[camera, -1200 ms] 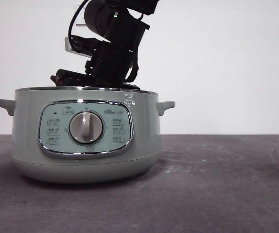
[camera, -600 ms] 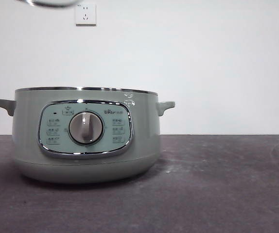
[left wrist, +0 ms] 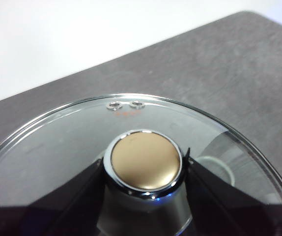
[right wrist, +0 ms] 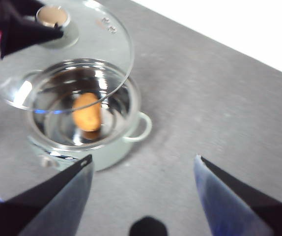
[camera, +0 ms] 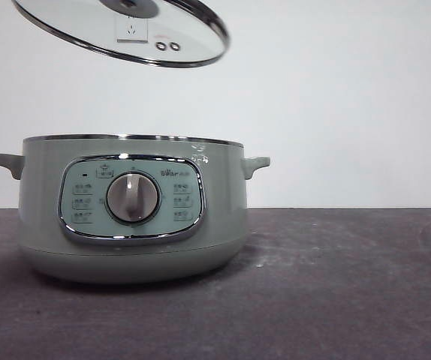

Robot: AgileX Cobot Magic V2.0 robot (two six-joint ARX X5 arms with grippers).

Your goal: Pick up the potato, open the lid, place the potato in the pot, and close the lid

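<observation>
Both arms aloft: left gripper (left wrist: pixel 146 169) clamped on lid (camera: pixel 88 30) knob, right gripper (right wrist: pixel 143 172) wide, empty

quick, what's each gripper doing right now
Left gripper: shut on the lid's knob, holding the lid in the air above the pot.
Right gripper: open, holding nothing, up above the table.

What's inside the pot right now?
The potato lies on the pot's shiny floor, seen partly through the raised lid. The front view shows only the pot's wall.
</observation>
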